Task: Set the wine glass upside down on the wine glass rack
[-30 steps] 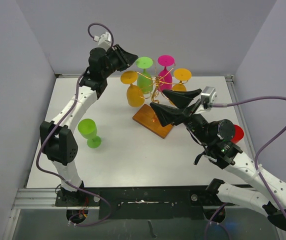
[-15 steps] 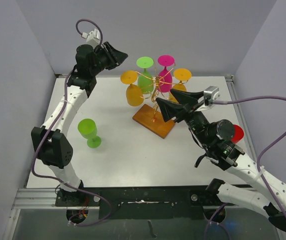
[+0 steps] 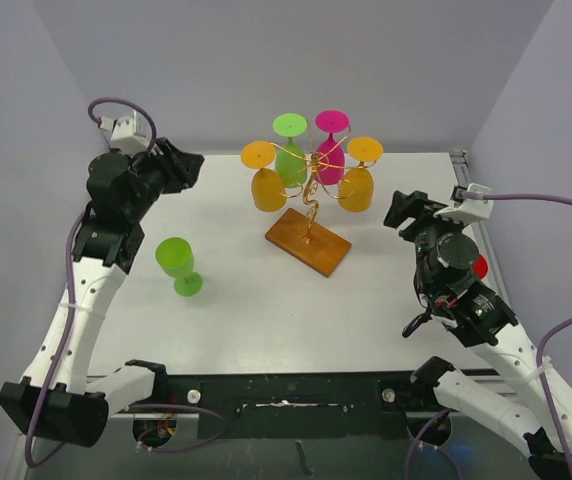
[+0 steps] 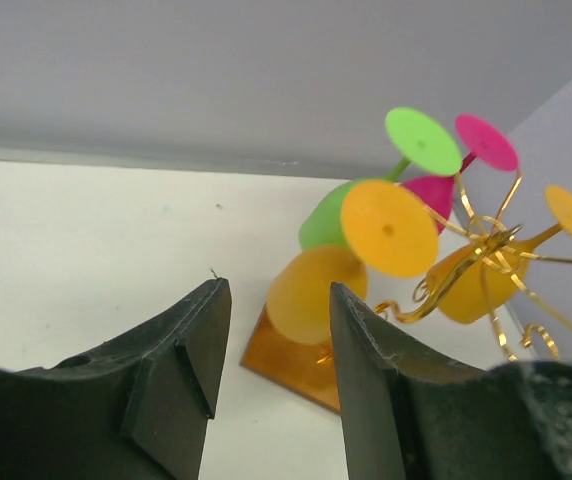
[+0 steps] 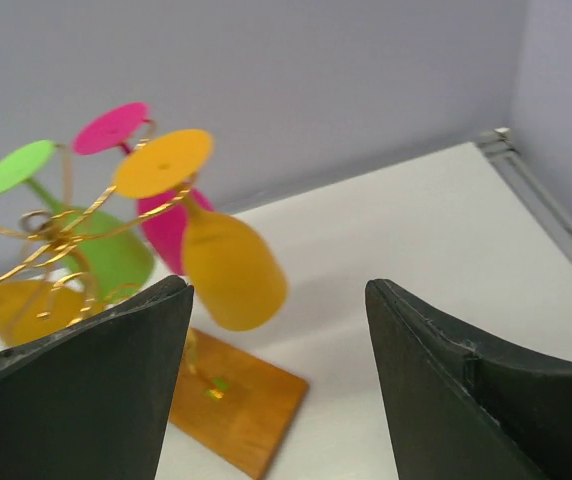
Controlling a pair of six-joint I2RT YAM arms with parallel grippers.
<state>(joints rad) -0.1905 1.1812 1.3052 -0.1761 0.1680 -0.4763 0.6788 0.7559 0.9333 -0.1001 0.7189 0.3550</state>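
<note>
1. Both arms have pulled back from the wine glass rack (image 3: 308, 240) since the earlier frame. They were reaching in at its wire arms; now they sit well apart from it, one on each side.
2. One green wine glass (image 3: 178, 265) stands upright on the tabletop (image 3: 246, 320). It is below the left gripper (image 4: 278, 290), toward that arm's base, with nothing touching it.
3. The rack stands ahead of the left gripper and to its right. For the right gripper (image 5: 276, 288) it is ahead and to the left.
4. Four glasses hang on the rack upside down: an orange glass (image 3: 266, 185), a green hung glass (image 3: 289, 160), a pink glass (image 3: 330, 160) and a second orange glass (image 3: 359, 185).
5. The left gripper's jaws are parted and empty. The right gripper's jaws are spread wide and also empty.
6. A red object (image 3: 478, 268) shows behind the right arm, too hidden to identify.
7. Judged step: one hanging looks finished, and the red object behind the right arm is next.
8. The next move likely calls for the right gripper to reach the red object, grip it, invert it and slide its foot into a free wire arm.
</note>
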